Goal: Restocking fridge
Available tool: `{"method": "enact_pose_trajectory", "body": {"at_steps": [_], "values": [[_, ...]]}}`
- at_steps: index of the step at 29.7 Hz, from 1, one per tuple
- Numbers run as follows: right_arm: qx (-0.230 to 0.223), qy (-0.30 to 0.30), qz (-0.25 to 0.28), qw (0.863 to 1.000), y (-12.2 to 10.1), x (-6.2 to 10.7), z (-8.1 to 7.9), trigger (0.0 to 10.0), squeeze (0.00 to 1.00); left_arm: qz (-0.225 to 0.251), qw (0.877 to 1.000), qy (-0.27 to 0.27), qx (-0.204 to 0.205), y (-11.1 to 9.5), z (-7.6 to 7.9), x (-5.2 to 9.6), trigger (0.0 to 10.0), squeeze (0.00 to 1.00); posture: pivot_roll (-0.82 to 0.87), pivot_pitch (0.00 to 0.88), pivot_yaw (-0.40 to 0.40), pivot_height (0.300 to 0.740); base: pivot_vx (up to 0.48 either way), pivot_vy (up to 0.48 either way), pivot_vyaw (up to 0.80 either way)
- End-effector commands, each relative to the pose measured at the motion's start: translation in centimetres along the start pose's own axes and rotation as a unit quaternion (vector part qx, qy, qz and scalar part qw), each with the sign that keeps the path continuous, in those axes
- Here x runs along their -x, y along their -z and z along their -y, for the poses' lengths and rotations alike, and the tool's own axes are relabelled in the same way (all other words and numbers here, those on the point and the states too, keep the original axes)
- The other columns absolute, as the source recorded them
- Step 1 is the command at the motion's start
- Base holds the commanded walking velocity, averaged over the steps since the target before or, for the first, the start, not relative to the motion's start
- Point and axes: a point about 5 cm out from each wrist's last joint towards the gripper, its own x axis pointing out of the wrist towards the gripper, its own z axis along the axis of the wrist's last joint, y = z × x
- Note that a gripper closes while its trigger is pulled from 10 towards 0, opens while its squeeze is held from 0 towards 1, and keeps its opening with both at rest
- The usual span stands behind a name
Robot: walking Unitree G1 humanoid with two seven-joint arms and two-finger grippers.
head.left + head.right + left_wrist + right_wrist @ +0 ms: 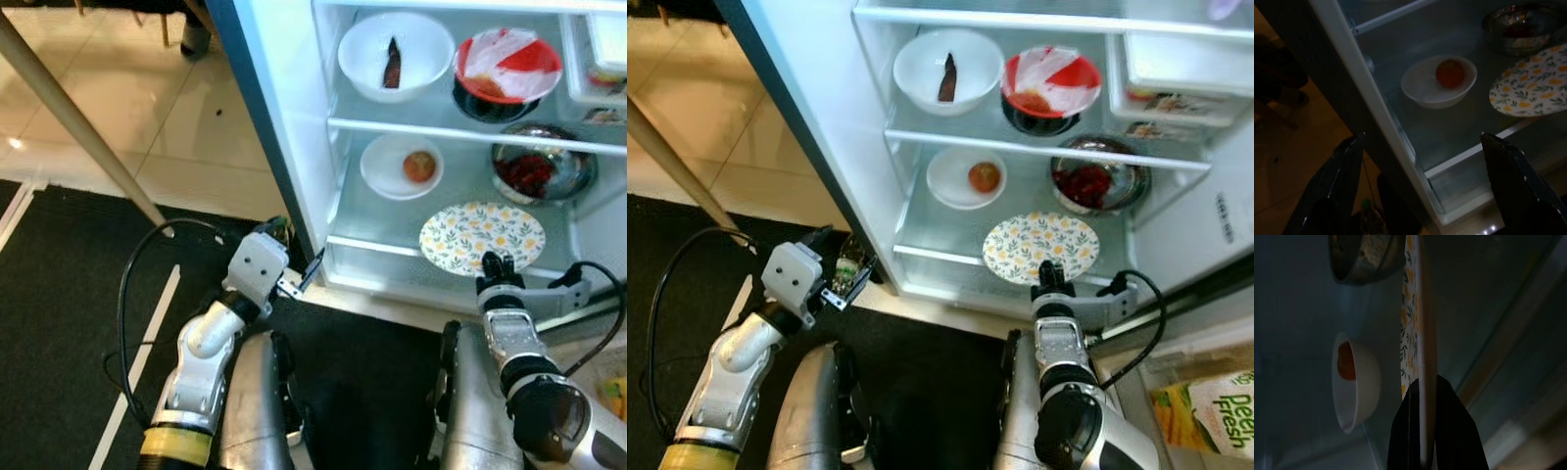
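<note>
Sliding round floral-patterned plate [482, 236] onto lower glass fridge shelf [387, 211].
Right gripper [497, 264] pinching plate rim; keep level, clear of white fruit bowl [401, 166]; left gripper [1422, 183] spread, idle.

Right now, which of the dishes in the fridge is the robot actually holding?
The flowered plate on the lower shelf: the right gripper pinches its near rim. The white bowls and metal bowl sit untouched.

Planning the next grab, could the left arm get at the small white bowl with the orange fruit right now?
Probably yes: the left end effector is open at the fridge's front edge, and the small white bowl sits on the same shelf with nothing between them.
</note>
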Motion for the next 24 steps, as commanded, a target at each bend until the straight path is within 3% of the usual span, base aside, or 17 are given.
{"method": "enact_pose_trajectory", "body": {"at_steps": [1,4,9,10,16,24], "values": [[-0.014,0.036,0.006,0.999,0.2,0.7,1.6,10.0,0.00,-0.019,1.000,0.008,-0.010,0.3,0.1,0.7,10.0,0.00,0.19,0.537,0.147,0.451,0.000,0.000,0.00],[-0.029,0.017,0.023,0.999,-0.2,0.2,0.5,10.0,0.00,0.002,1.000,0.008,-0.019,-1.8,0.4,1.0,10.0,0.00,0.23,0.597,0.171,0.451,0.000,0.000,0.00],[-0.034,0.009,0.031,0.999,-0.6,-0.1,0.0,10.0,0.00,0.010,1.000,0.005,-0.023,-2.7,0.2,0.8,10.0,0.00,0.26,0.601,0.182,0.451,0.000,0.000,0.00],[-0.039,0.001,0.039,0.998,-1.1,-0.4,-0.6,10.0,0.00,0.020,0.999,0.006,-0.028,-3.7,0.0,0.6,10.0,0.00,0.27,0.609,0.183,0.451,0.000,0.000,0.00],[-0.045,-0.014,0.043,0.998,-1.0,-1.0,-1.8,10.0,0.00,0.024,0.999,0.003,-0.024,-4.4,0.0,0.7,10.0,0.00,0.28,0.609,0.181,0.451,0.000,0.000,0.00],[-0.045,-0.056,0.026,0.997,-0.1,-2.1,-4.7,10.0,0.00,0.024,1.000,0.004,-0.016,-5.2,0.4,0.9,10.0,0.00,0.28,0.597,0.169,0.451,0.000,0.000,0.00]]}}
